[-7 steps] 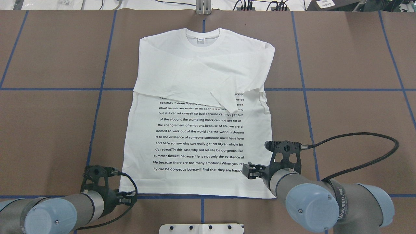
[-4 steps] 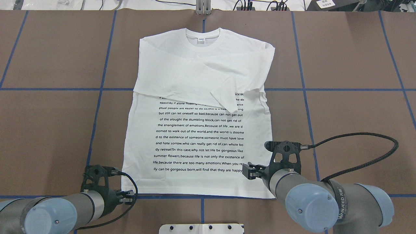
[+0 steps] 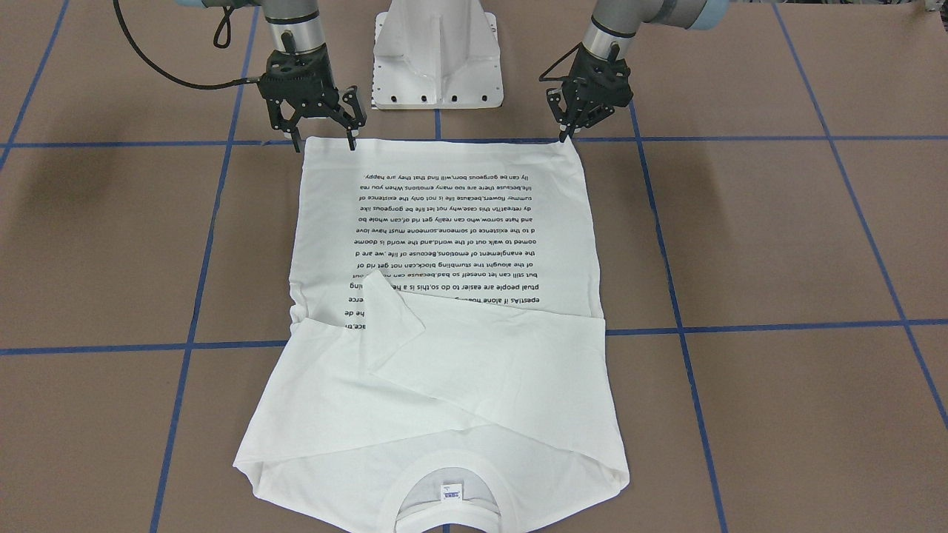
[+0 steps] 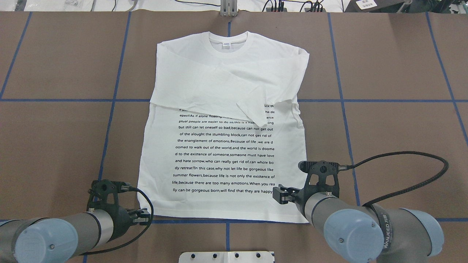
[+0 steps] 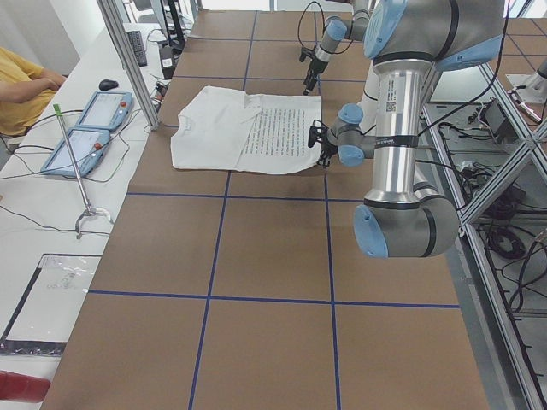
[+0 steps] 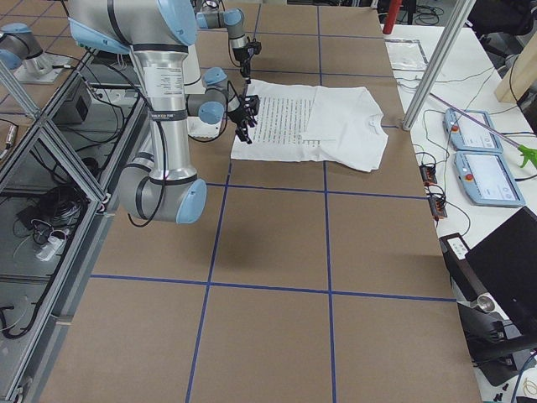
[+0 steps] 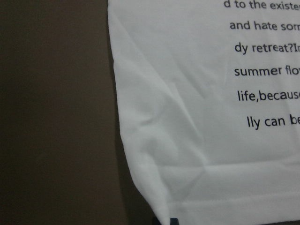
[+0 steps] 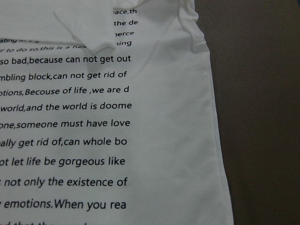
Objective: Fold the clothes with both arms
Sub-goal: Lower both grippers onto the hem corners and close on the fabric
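T-shirt (image 4: 223, 153) long axis away from robot, collar far, hem near | right fingers (image 3: 351, 137) spread wide, empty | left fingers (image 4: 142, 220) closed on cloth; nearby hem corner shifted slightly inward since earlier

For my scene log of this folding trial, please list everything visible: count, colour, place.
T-shirt: 1, white with black text, flat mid-table, sleeves folded across chest.
Table: 1, brown, beneath everything.
Tape lines: several, blue, gridding the table.
Pedestal base: 1, white, between the arms.
Consoles: 2, light blue, side bench past the collar.
Person: 1, yellow sleeve, beside that bench.
Left arm, right arm: 2, silver-grey, blue caps, near the hem.
Right gripper: 1, black, open at one hem corner.
Left gripper: 1, black, other hem corner; closed on it.
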